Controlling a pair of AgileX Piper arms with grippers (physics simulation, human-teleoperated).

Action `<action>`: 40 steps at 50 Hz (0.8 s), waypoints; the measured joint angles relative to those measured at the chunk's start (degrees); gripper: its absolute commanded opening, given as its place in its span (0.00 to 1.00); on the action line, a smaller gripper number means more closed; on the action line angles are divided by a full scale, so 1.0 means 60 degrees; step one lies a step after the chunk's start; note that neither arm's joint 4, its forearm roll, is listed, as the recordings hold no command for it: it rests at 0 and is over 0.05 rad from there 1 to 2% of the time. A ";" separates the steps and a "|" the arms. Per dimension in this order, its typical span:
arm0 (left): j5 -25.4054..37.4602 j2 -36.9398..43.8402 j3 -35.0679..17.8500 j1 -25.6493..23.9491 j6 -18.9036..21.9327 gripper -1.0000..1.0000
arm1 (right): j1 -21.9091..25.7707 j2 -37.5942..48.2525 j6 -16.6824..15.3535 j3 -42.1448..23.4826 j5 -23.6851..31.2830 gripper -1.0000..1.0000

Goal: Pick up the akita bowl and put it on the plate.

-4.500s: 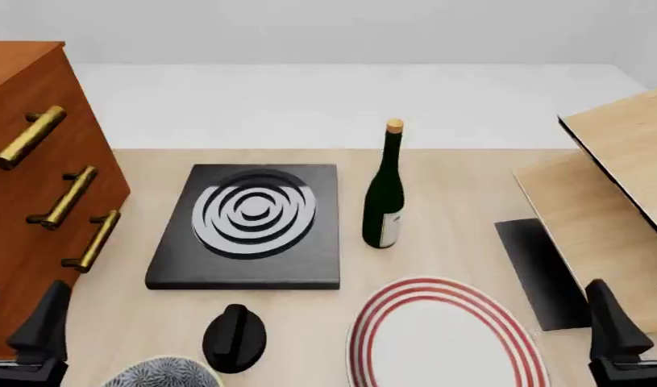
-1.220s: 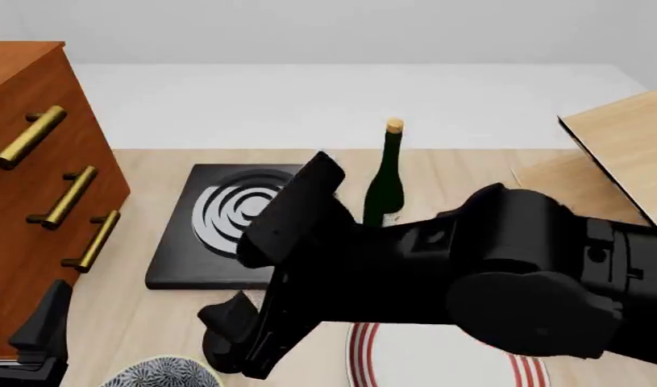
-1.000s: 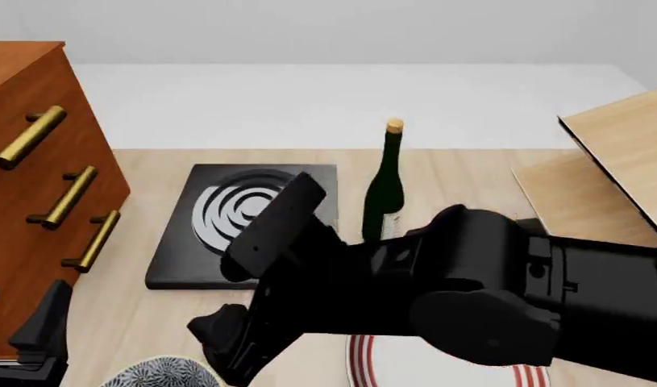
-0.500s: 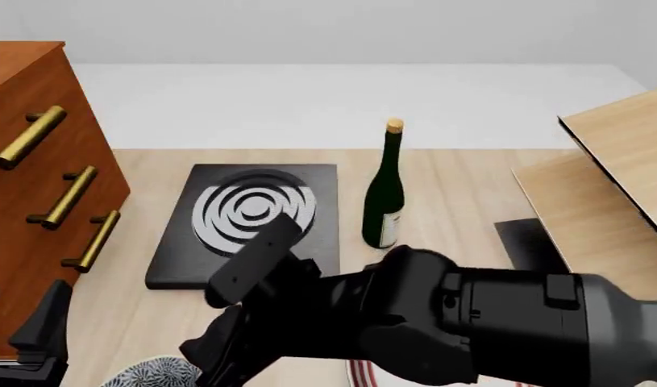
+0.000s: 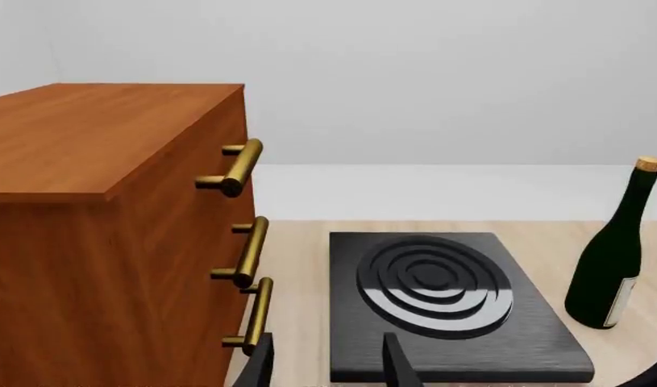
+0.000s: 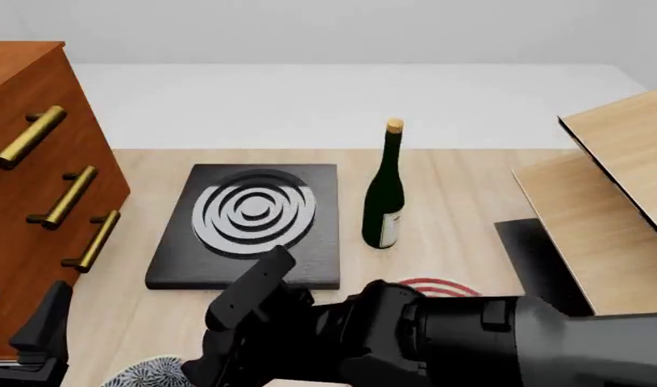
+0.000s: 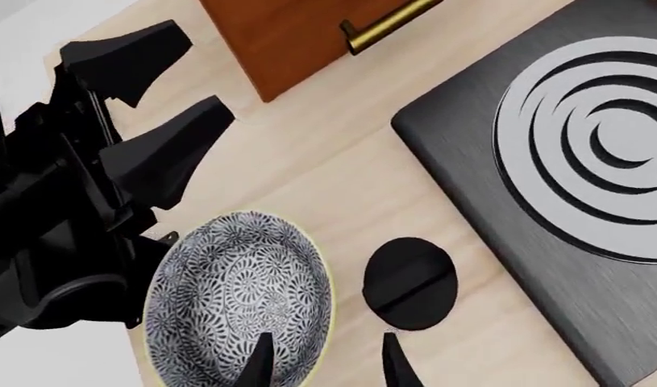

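The akita bowl (image 7: 237, 300), blue-and-white patterned with a pale rim, sits on the table near its front edge; in the front view only a sliver of the bowl (image 6: 145, 376) shows at the bottom left. My right gripper (image 7: 326, 367) hovers open just above it, with one fingertip over the bowl's rim and the other toward the black knob. My right arm (image 6: 436, 343) hides most of the plate; only a red-ringed arc of the plate (image 6: 430, 286) shows. My left gripper (image 5: 326, 371) is open and empty, beside the bowl near the cabinet.
A black knob (image 7: 409, 282) lies right next to the bowl. Beyond it are the black slab with white rings (image 6: 251, 222) and a wine bottle (image 6: 384, 193). A wooden cabinet (image 6: 27, 185) with brass handles stands on the left, wooden boards (image 6: 608, 201) on the right.
My right arm has swung in from the right across the front of the table and lowered toward the bowl, now covering the knob and most of the plate. The left arm has not moved.
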 measured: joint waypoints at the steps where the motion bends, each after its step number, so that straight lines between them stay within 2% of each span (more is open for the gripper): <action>1: 0.0009 -0.0005 0.0001 0.0000 0.0000 1.00 | 0.0004 0.0031 0.0027 0.0027 -0.0049 1.00; 40: 0.0136 -0.0048 0.0007 0.0008 0.0008 1.00 | 0.0220 0.1363 0.1140 0.0710 -0.1836 1.00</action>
